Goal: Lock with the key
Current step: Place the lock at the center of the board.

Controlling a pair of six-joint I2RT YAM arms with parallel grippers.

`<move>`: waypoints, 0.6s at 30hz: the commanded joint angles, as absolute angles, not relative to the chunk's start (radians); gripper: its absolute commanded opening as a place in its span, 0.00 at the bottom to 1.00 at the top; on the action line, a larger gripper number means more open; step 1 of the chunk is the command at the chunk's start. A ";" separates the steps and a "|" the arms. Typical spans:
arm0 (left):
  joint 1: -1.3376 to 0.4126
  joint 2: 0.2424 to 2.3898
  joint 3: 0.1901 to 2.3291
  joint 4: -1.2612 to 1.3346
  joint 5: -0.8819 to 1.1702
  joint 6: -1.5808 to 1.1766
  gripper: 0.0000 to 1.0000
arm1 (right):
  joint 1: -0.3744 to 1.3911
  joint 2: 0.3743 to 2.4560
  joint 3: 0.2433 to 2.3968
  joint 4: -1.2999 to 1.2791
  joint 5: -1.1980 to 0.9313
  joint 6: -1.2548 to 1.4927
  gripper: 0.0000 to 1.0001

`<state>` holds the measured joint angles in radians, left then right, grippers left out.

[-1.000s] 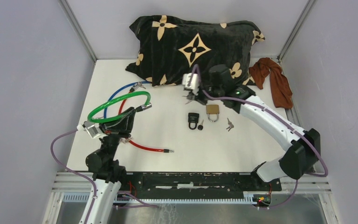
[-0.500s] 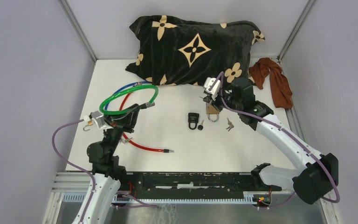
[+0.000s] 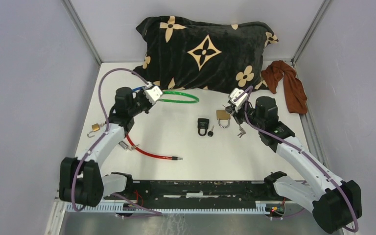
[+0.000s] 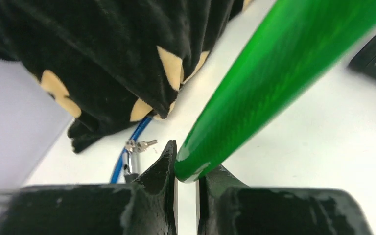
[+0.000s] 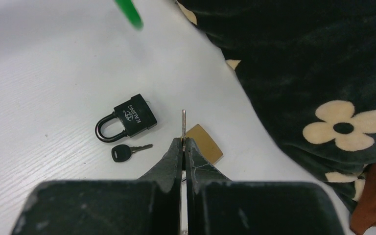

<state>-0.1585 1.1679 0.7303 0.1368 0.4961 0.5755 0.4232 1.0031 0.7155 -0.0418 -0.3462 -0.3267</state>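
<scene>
As right tool [image 5: 184, 143] pinches key [image 5: 183, 120] and left tool [image 4: 188, 169] green cable [image 4: 274, 78], padlock [image 5: 136, 116] reads "KAILING".

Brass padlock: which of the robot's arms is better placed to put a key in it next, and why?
Right. The right gripper is shut on a thin key just beside the brass padlock. The left gripper is clamped on the green cable lock, well away from it.

An overhead camera looks down across the whole counter [image 3: 186, 142] from its near edge; each wrist camera peers forward, close above the surface, both sharing the black pillow [image 4: 103, 49] and green cable [image 4: 274, 83].
</scene>
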 commanded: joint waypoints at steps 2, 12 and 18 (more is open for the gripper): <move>-0.257 1.342 0.804 0.403 0.372 1.033 0.02 | 0.422 0.963 0.694 0.052 -0.361 -0.286 0.00; -0.290 1.472 0.733 0.165 0.413 1.497 0.02 | 0.421 0.968 0.701 0.042 -0.437 -0.261 0.00; -0.295 1.436 0.573 -0.092 0.372 1.958 0.16 | 0.442 1.033 0.719 0.070 -0.500 -0.207 0.00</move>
